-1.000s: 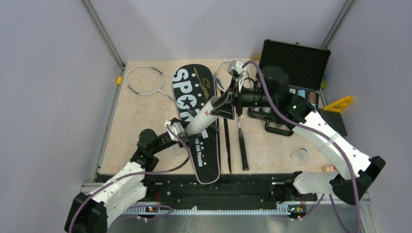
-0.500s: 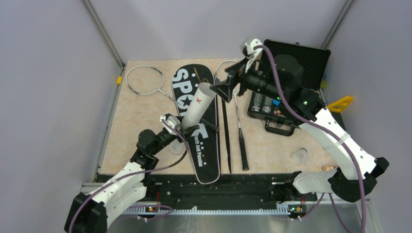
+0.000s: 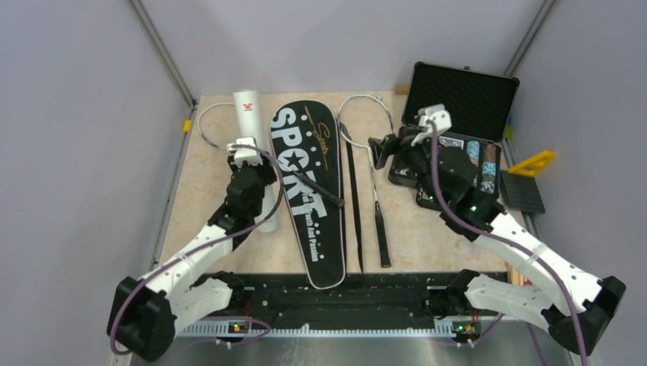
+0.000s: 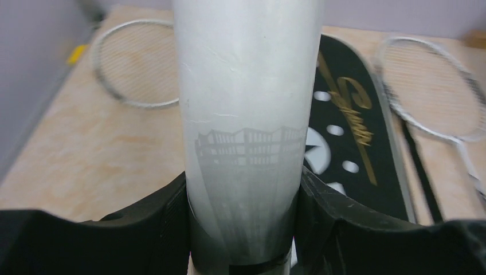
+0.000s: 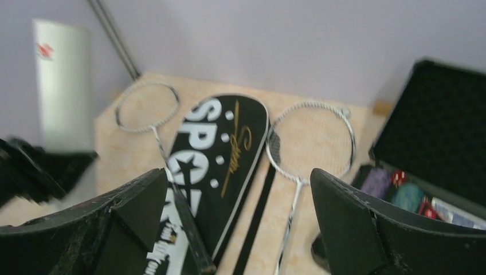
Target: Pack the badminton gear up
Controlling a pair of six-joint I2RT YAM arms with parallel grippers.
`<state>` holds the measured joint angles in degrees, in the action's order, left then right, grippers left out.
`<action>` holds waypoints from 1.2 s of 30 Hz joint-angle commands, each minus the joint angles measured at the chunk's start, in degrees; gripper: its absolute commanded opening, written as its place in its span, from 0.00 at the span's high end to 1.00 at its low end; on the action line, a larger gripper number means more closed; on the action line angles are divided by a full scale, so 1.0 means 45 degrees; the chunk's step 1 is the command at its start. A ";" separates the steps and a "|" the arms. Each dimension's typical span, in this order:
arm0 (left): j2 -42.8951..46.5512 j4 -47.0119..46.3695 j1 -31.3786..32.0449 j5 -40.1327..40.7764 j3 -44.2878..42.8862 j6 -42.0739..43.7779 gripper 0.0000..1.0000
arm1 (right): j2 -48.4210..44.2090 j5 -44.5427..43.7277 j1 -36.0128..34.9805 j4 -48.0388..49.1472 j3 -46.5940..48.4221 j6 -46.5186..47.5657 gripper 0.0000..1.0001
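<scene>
While the tube [image 4: 246,86] is being clamped between the black fingers [image 4: 166,220] of the left gripper [image 4: 243,220], its base is being cut off by the bottom edge of the wrist view. From above, its middle is being hidden by the left arm. It is being held at the left of the table [image 3: 202,206], just beside the bag [image 3: 324,252] and over the left racket [image 3: 217,126], whose shaft is largely being covered. Whether its lower end is touching the table cannot be told. The right gripper [image 5: 238,183] is being held wide open and empty above the right racket [image 3: 366,118], near the case [image 3: 461,95]. "SPORT" is being displayed in large white letters on the long black bag. The gold script and smaller lettering there are too fine to be read. A red mark and a faint grey print are being carried by the smooth white cylinder
</scene>
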<state>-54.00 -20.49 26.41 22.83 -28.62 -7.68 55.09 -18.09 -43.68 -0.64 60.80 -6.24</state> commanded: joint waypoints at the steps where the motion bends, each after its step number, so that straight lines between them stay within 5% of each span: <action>1: -0.1925 0.3913 -0.0094 0.7355 -0.2382 -0.1893 0.79 | -0.0576 -0.1893 0.0132 0.1873 -0.2792 -0.1132 0.03; 3: -0.2838 0.5834 -0.0507 0.8289 -0.3224 -0.2930 0.77 | -0.0734 -0.2018 0.0321 0.2188 -0.3739 -0.1466 0.03; 6: -0.3760 0.7764 -0.1769 0.7000 -0.3828 -0.4235 0.77 | -0.0743 -0.2104 0.0777 0.2051 -0.4658 -0.1982 0.03; 13: -0.4179 0.6875 -0.4387 0.4167 -0.2911 -0.3591 0.70 | -0.0328 -0.1174 0.2483 0.1821 -0.6198 -0.3046 0.03; 19: -0.5221 0.8652 -0.4744 0.4047 -0.3724 -0.3467 0.54 | 0.0092 0.0025 0.3494 0.1326 -0.6482 -0.3589 0.03; 25: -0.5430 0.8787 -0.4815 0.3507 -0.4175 -0.3680 0.12 | -0.0134 0.0974 0.3555 0.1638 -0.6670 -0.3549 0.02; 31: -0.4385 0.8688 -0.4815 0.2128 -0.4250 -0.3712 0.06 | 0.0013 0.2522 0.3573 0.2428 -0.6908 -0.3845 0.01; 36: -0.2564 0.7985 -0.4796 -0.1283 -0.3795 -0.3754 0.06 | 0.1197 0.4825 0.3574 0.3211 -0.6521 -0.4245 0.01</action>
<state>-72.66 19.77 4.99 30.02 -45.71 -24.14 56.64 -6.44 -27.97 7.79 29.65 -23.00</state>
